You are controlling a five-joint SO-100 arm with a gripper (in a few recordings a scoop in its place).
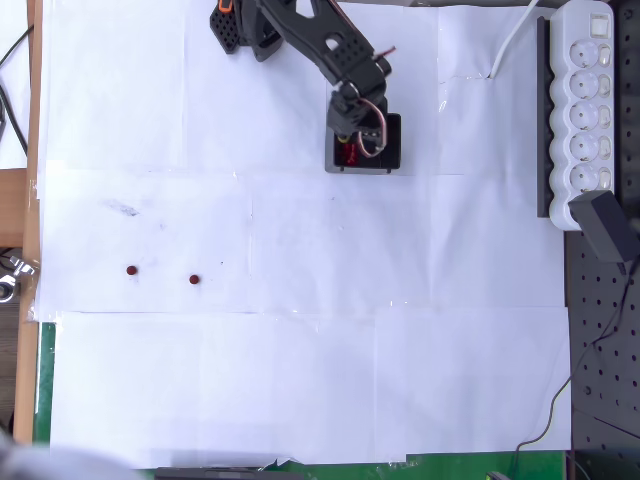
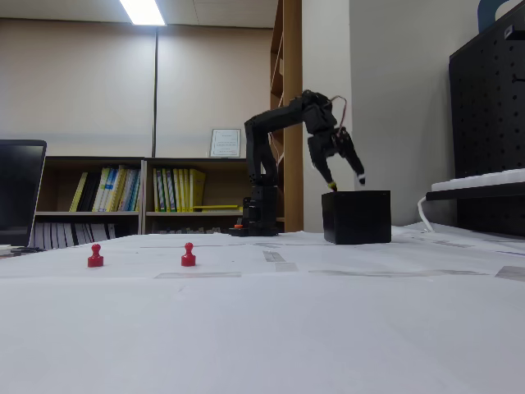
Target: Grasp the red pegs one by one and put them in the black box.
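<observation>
Two red pegs stand on the white paper, one [image 1: 131,270] [image 2: 96,256] farther left and the other [image 1: 194,280] [image 2: 189,254] beside it. The black box [image 1: 393,140] [image 2: 356,217] sits near the arm's base, and something red [image 1: 350,155] shows inside it in the overhead view. My gripper [image 1: 352,138] [image 2: 346,181] hangs just above the box's top, pointing down. Its fingers are spread open with nothing between them, far from the two pegs on the paper.
A white power strip [image 1: 585,100] and a black pegboard [image 1: 605,330] line the right edge, with a white cable [image 1: 510,45] near the box. The arm's base [image 1: 240,30] stands at the top. A laptop [image 2: 20,193] is at the left in the fixed view.
</observation>
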